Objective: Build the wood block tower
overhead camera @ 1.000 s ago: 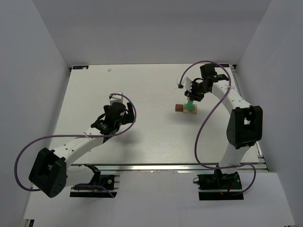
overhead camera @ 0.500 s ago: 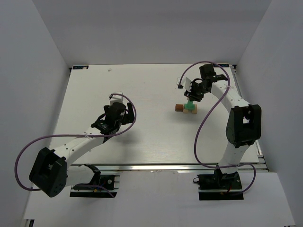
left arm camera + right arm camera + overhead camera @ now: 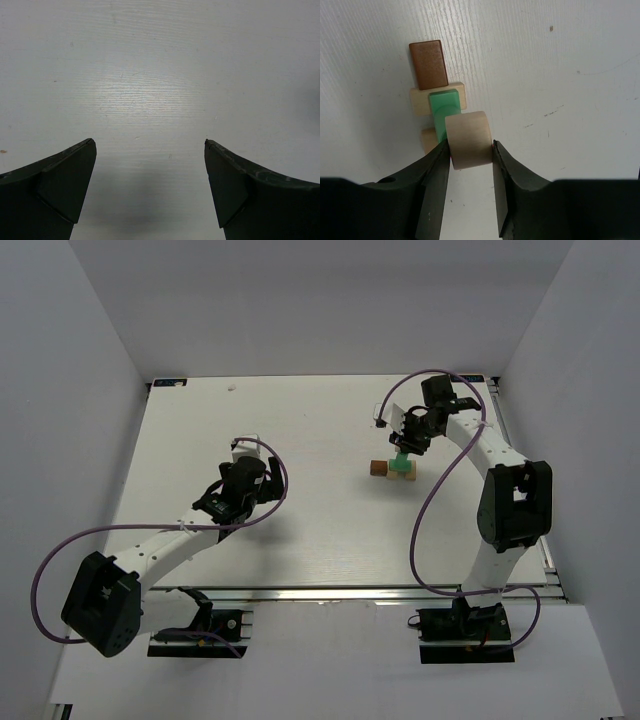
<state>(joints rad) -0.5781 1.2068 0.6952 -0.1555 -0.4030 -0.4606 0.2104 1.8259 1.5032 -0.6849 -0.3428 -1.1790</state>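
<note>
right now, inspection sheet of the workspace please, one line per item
surface: white table, faint scuffs
job's things: brown block lies beside a crosswise tan block that carries a green block; a second tan piece shows at the green block's near end
clutter: nothing seen
grippers: right gripper, jaws shut on a pale round block held at the green block's near end, contact cannot be told; left gripper, jaws wide open over bare table, holding nothing
cables: left purple cable and right purple cable loop along the arms, away from the blocks
surroundings: white walls on three sides
</note>
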